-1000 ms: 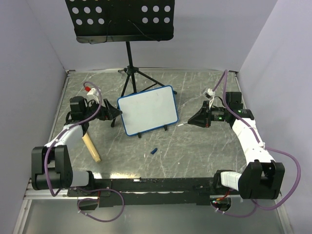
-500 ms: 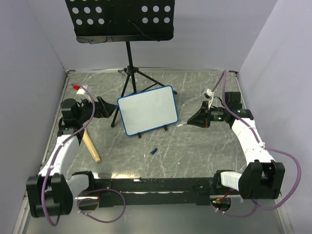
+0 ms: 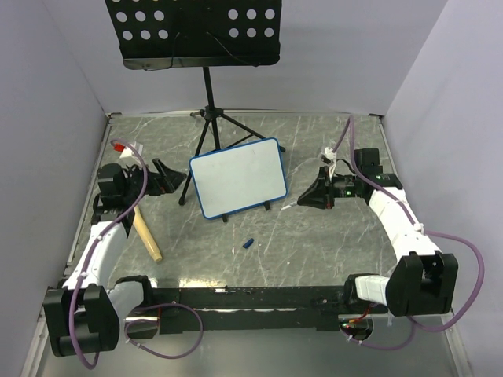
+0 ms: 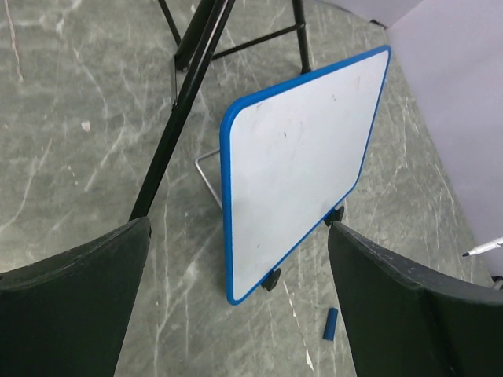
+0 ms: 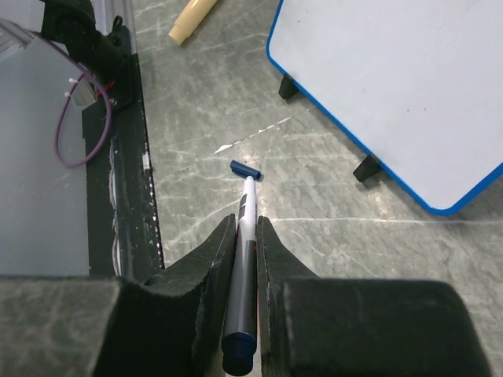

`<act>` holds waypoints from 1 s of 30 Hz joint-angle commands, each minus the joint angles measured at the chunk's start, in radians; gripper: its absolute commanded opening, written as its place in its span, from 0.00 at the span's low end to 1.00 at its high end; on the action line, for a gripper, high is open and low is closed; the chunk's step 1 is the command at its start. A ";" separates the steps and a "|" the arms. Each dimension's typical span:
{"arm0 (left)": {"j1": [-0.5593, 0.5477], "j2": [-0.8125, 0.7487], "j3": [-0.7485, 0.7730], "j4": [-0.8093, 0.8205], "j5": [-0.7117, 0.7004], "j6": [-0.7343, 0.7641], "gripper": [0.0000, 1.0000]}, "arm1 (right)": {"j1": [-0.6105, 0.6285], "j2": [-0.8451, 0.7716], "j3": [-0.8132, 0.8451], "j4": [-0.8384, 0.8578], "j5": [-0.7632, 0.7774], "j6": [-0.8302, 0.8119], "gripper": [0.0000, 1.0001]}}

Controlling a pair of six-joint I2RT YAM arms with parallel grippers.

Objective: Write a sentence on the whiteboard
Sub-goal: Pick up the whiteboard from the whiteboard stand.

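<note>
Right gripper point(image 3: 306, 198) nudged toward whiteboard point(image 3: 238, 177) — marker point(image 5: 245, 259) clamped; face plain white.

Both arms are built of white links between bulky black joint housings. A purple cable point(image 3: 476, 267) loops along the right arm point(image 3: 397, 224). Another trails the left arm point(image 3: 98, 247), red-tipped at the wrist. The left tool point(image 4: 238, 236) has broad matte-black fingers point(image 4: 71, 306).
</note>
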 commanded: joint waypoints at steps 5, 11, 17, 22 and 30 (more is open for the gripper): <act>-0.002 -0.005 0.044 -0.031 0.025 -0.006 0.97 | 0.006 0.048 0.052 -0.130 -0.044 -0.221 0.00; -0.043 0.038 0.067 -0.046 0.013 0.002 0.97 | 0.005 0.065 0.051 -0.116 -0.047 -0.196 0.00; -0.045 -0.019 0.043 -0.037 0.000 -0.021 0.97 | 0.008 0.007 0.011 -0.019 -0.036 -0.081 0.00; -0.043 -0.077 0.012 -0.048 0.025 -0.084 0.97 | 0.012 -0.010 0.008 0.019 -0.021 -0.026 0.00; -0.045 -0.169 -0.046 0.052 0.123 -0.131 0.97 | 0.072 -0.056 -0.003 0.041 -0.022 -0.009 0.00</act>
